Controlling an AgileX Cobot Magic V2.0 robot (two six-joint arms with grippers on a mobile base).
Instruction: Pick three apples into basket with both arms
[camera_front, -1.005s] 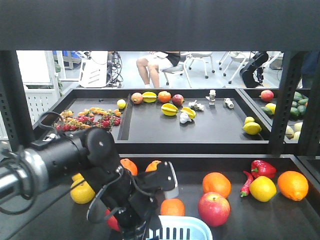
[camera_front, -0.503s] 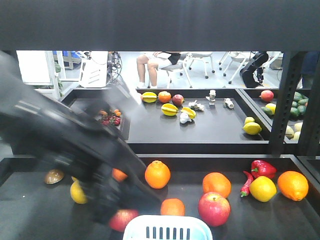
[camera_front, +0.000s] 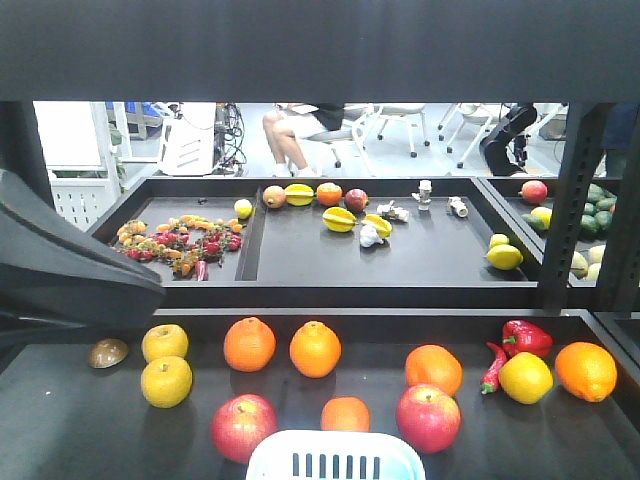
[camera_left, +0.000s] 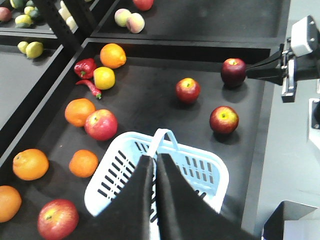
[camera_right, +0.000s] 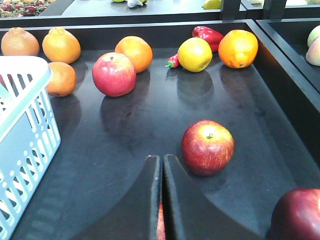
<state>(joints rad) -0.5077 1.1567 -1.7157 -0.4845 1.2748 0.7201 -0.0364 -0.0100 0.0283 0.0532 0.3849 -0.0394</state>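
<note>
The pale blue basket (camera_left: 197, 167) stands at the shelf's near edge and holds nothing; its rim shows in the front view (camera_front: 335, 455) and at the left of the right wrist view (camera_right: 22, 125). My left gripper (camera_left: 154, 157) hangs shut and empty above the basket's handle. Two red apples (camera_front: 243, 427) (camera_front: 428, 417) flank the basket. My right gripper (camera_right: 162, 158) is shut and empty; a red apple (camera_right: 207, 146) lies just right of its tips and a dark red apple (camera_right: 297, 215) lies lower right. A sliver of red shows under its fingers. A third near apple (camera_left: 223, 119) lies by the basket.
Oranges (camera_front: 315, 348), yellow fruit (camera_front: 166, 381), a lemon (camera_front: 526, 377) and a red pepper (camera_front: 525, 337) are spread over the black tray. Black shelf posts (camera_front: 570, 200) stand at the right. Part of my left arm (camera_front: 70, 270) fills the left edge.
The left arm, low over the fruit beside the basket a second ago, has swung up and off to the left. The fruit it covered now shows. No fruit has moved.
</note>
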